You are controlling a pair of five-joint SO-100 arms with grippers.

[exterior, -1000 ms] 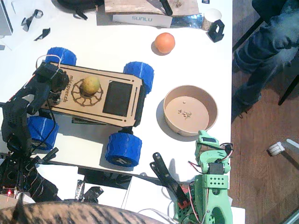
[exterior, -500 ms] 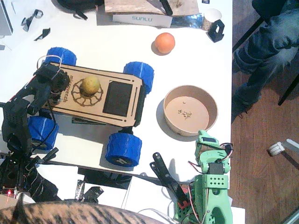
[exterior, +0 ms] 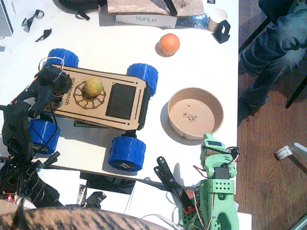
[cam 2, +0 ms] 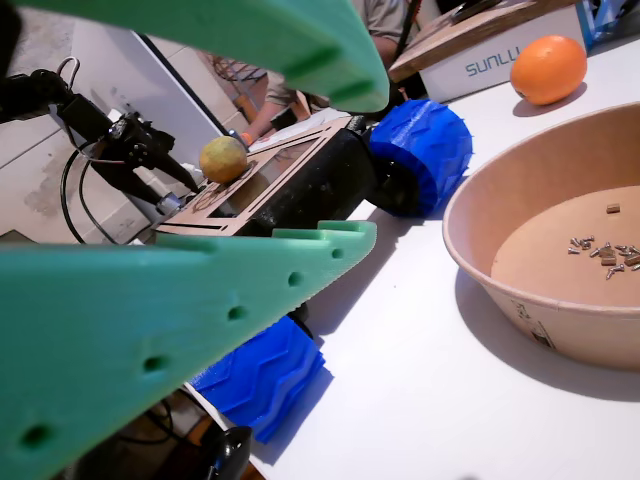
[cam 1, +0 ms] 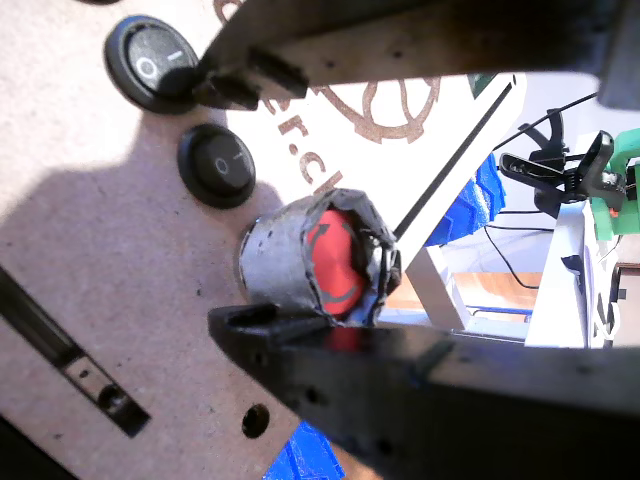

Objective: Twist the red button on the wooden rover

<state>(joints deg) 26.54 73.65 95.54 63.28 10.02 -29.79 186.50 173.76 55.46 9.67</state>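
Jaws of the left gripper (cam 1: 330,200) set wide around the red button (cam 1: 335,262): lower black finger (cam 1: 340,350) pressed against the knob's grey rim, upper finger (cam 1: 300,60) clear above it, not touching. Not clamped, then; only one-sided contact visible. Red button mounted on the wooden rover (exterior: 103,98), at the deck's end nearest the left arm, just beside two black round buttons (cam 1: 217,165). Yellowish fruit (exterior: 93,87) resting in the rover's gear-shaped cutout, black square panel (exterior: 120,101) just past it. Beyond the rover's far end, a round tan bowl (exterior: 195,113), and an orange ball (exterior: 169,43) well apart from the rover. Right gripper (cam 2: 340,150), green, spread open and empty, parked beside the bowl.
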